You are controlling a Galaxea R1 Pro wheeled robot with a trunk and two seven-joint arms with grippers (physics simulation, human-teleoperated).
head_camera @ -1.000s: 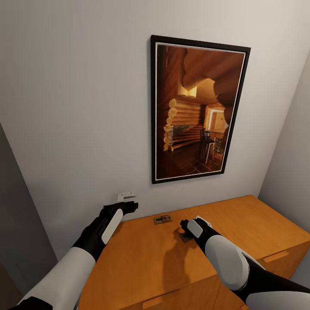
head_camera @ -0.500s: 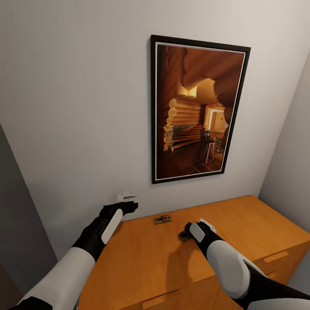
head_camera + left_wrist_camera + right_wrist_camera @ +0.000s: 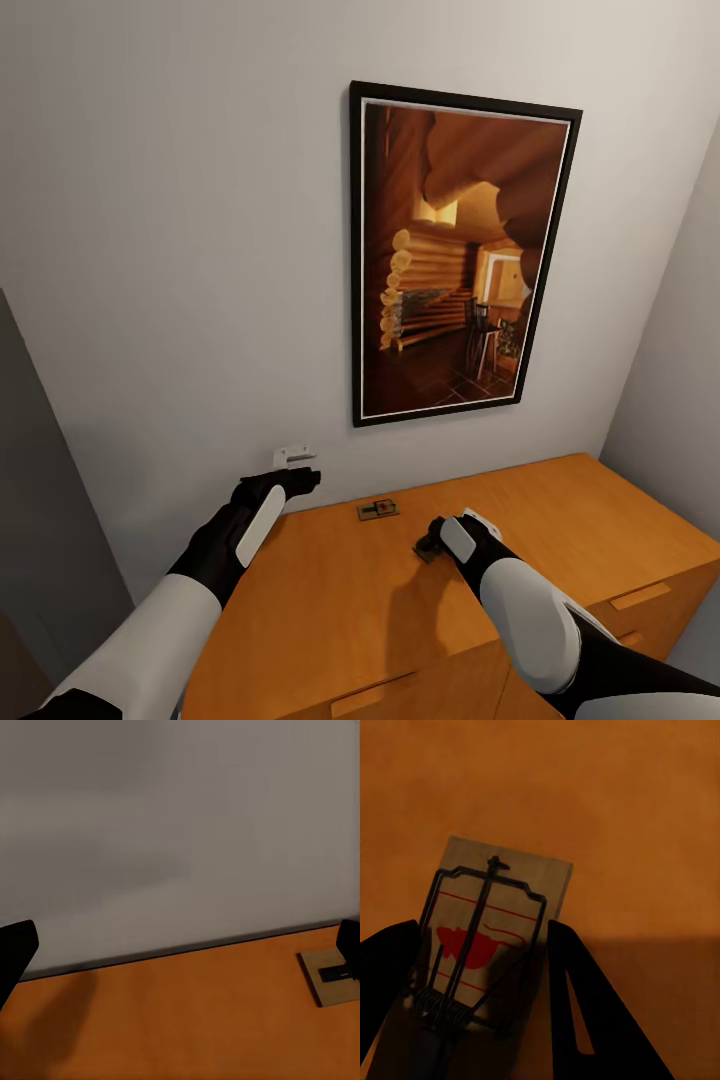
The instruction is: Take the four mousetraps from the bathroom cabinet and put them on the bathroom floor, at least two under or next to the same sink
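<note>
The cabinet (image 3: pixel 560 520) shows its flat orange top. One mousetrap (image 3: pixel 378 510) lies near the wall on that top and also appears in the left wrist view (image 3: pixel 328 977). A second mousetrap (image 3: pixel 495 934), with a red spot and wire spring, lies flat on the wood between my right fingers (image 3: pixel 585 1005); they press against its two long edges. My right gripper (image 3: pixel 432 538) is down on it at mid top. My left gripper (image 3: pixel 305 478) hovers open near the wall, left of the first trap. The bathroom floor is out of view.
A large framed picture (image 3: pixel 460 250) hangs on the white wall above the cabinet. A small white fitting (image 3: pixel 293 456) sticks out of my left gripper. Drawer handles (image 3: pixel 638 597) show on the front. A side wall closes the right corner.
My right gripper has sunk a little and drawn back slightly onto the nearer mousetrap. The left arm and the camera have not moved.
</note>
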